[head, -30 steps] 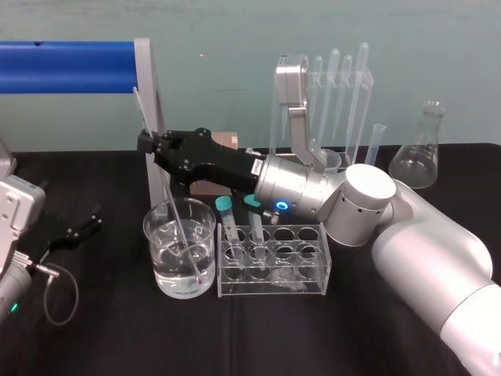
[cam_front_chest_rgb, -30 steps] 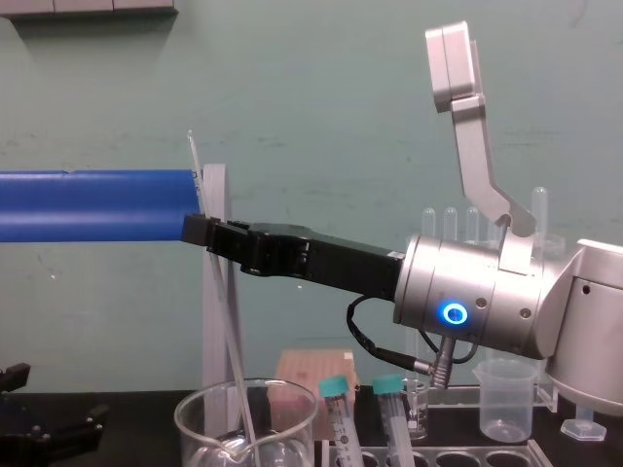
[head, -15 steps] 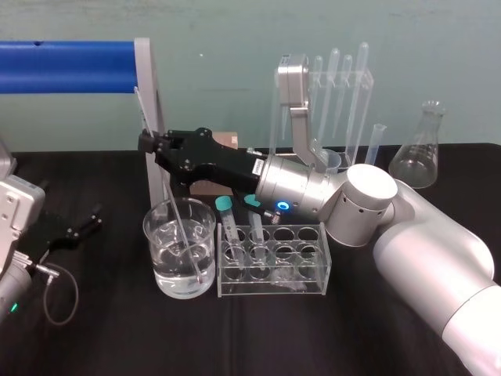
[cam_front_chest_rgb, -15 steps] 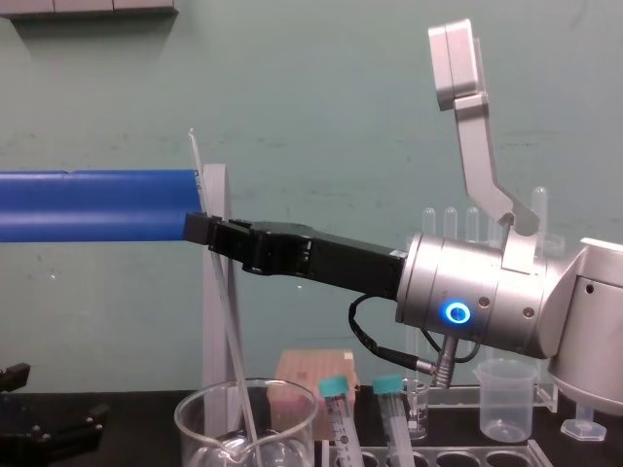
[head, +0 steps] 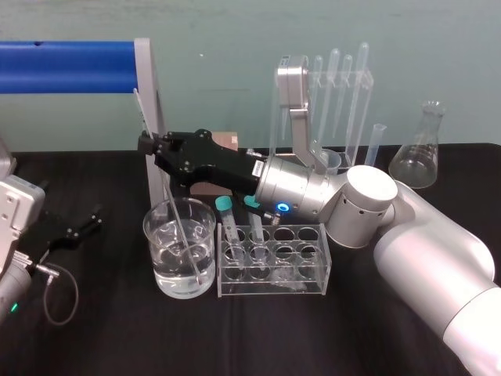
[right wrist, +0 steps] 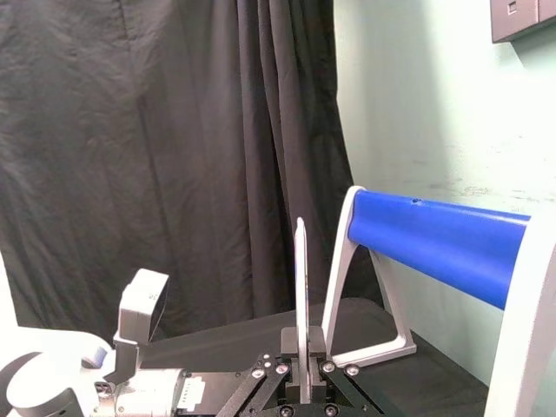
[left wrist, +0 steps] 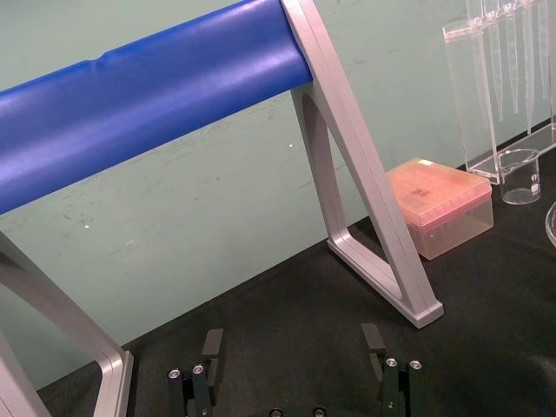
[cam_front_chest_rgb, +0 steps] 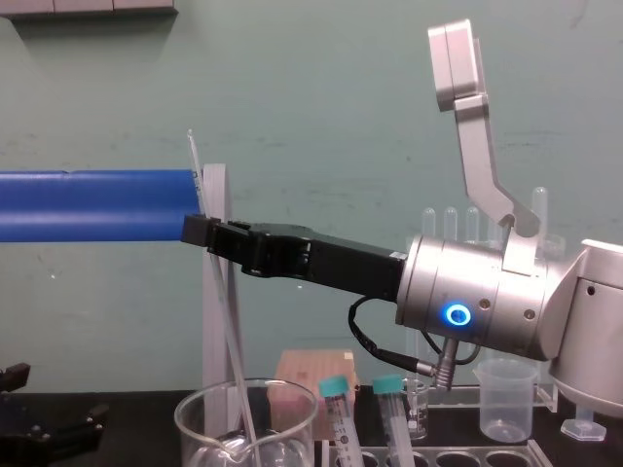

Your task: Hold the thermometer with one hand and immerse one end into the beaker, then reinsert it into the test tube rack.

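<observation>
Before me a black-draped table carries the big glass beaker of clear liquid, with the clear test tube rack just beside it on my right. Farther back stand a silver frame with a blue bar, a pink-lidded box, the pipette stand and a conical flask.

beaker: clear glossy glass | test tube rack: translucent plastic | table: matt black cloth
</observation>
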